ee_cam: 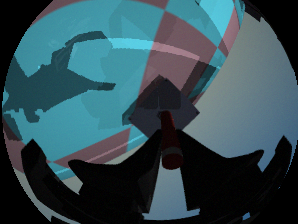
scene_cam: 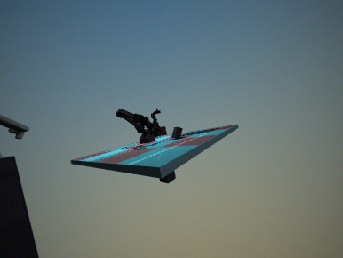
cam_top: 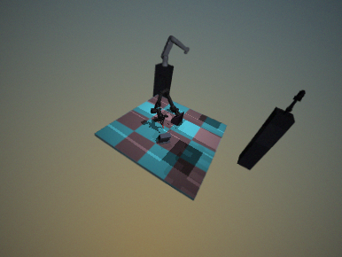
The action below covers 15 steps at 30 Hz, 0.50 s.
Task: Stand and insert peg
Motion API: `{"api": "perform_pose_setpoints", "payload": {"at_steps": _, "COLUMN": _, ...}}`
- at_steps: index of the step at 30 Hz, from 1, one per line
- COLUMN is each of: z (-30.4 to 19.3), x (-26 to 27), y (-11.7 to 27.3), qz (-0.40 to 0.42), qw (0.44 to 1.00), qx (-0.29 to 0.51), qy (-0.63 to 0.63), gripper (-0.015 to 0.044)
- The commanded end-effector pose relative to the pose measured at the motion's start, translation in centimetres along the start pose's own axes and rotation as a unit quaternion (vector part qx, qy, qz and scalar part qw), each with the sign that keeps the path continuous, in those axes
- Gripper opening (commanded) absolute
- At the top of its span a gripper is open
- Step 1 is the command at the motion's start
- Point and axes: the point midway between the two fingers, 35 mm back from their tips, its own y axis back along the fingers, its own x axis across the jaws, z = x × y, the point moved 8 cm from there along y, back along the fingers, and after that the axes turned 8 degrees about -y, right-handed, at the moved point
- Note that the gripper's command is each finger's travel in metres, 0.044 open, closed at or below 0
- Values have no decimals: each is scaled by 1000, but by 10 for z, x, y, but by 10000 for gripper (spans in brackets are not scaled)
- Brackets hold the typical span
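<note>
My gripper (ee_cam: 168,133) (cam_top: 162,122) is shut on the dark red peg (ee_cam: 169,136) near its middle. The peg's banded end, with a pale band (ee_cam: 173,151), points toward the wrist camera. Its plain end points away, at the face of the dark grey panel (ee_cam: 187,114) (cam_top: 164,138) (scene_cam: 177,133). In the wrist view the plain tip overlaps the face beside a small dark spot near its middle. The frames do not show whether the tip touches the face or is inside the hole. The peg is too small to make out well in the top and exterior views.
The panel stands on the checkered table (cam_top: 133,147) (scene_cam: 147,158) (ee_cam: 95,65). A pale arm (cam_top: 169,45) (scene_cam: 15,125) sits on a dark pillar (cam_top: 162,80) (scene_cam: 13,200) off the table. Another dark pillar (cam_top: 266,139) with a dark arm (cam_top: 299,96) stands off to the right.
</note>
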Motion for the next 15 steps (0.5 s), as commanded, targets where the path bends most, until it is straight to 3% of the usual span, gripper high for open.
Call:
{"api": "perform_pose_setpoints", "payload": {"at_steps": 1, "z": -1, "x": 0, "y": -6, "qz": -6, "qw": 1000, "qx": 5, "qy": 1, "gripper": 0}}
{"api": "perform_pose_setpoints", "payload": {"at_steps": 15, "z": -7, "x": 2, "y": -23, "qz": -14, "qw": 1000, "qx": 26, "qy": 2, "gripper": 0}}
